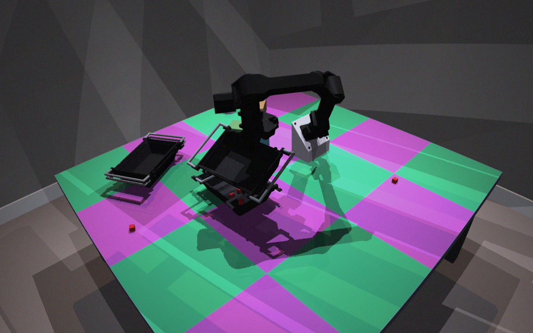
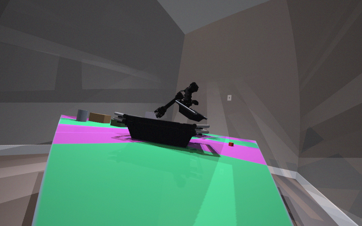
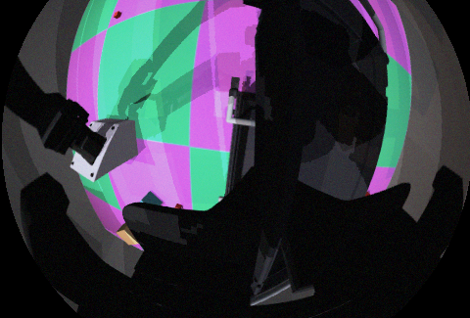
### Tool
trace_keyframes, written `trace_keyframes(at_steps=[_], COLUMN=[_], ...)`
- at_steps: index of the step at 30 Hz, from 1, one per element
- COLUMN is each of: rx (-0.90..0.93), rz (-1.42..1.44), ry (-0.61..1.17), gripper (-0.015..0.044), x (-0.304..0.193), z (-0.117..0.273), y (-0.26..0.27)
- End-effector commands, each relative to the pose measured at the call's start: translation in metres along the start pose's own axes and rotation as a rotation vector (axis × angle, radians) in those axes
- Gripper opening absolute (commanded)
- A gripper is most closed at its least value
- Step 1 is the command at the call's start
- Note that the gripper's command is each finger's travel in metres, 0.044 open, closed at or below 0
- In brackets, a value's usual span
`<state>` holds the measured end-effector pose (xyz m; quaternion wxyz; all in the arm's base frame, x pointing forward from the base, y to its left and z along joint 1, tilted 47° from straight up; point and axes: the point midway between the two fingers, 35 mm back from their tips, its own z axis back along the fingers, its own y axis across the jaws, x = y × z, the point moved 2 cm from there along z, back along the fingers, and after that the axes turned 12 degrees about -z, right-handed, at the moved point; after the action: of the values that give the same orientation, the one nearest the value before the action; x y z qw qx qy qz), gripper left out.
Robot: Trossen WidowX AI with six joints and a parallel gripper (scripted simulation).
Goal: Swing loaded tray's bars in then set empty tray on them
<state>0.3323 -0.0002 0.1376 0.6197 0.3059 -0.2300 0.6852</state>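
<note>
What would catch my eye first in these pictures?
Probably the black robot arm, its gripper holding a tilted black tray above one with red blocks inside. Next, the green-and-magenta checkered tabletop beneath, with another black tray standing apart.

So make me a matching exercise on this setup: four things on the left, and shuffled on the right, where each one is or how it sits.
Things:
1. Black tray held by the gripper
2. Loaded black tray
3. Spare black tray with grey bars
4. Grey wedge-shaped arm mount

Places or states:
A. Under the arm's foot
B. Tilted, up in the air
C. On the table, apart from the other two trays
D. Partly hidden beneath another tray, red blocks inside

Pairs: 1-B, 2-D, 3-C, 4-A
</note>
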Motion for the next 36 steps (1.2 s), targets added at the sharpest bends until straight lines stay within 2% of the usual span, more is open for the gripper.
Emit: trace_keyframes(at_steps=[1, 9, 36], rx=[-0.027, -0.026, -0.026], rz=[-0.051, -0.136, -0.138], ry=[-0.001, -0.019, -0.019], gripper=[0.0, 0.0, 0.0], x=[-0.02, -0.053, -0.054], z=[0.008, 0.009, 0.009], y=[-0.006, -0.009, -0.009])
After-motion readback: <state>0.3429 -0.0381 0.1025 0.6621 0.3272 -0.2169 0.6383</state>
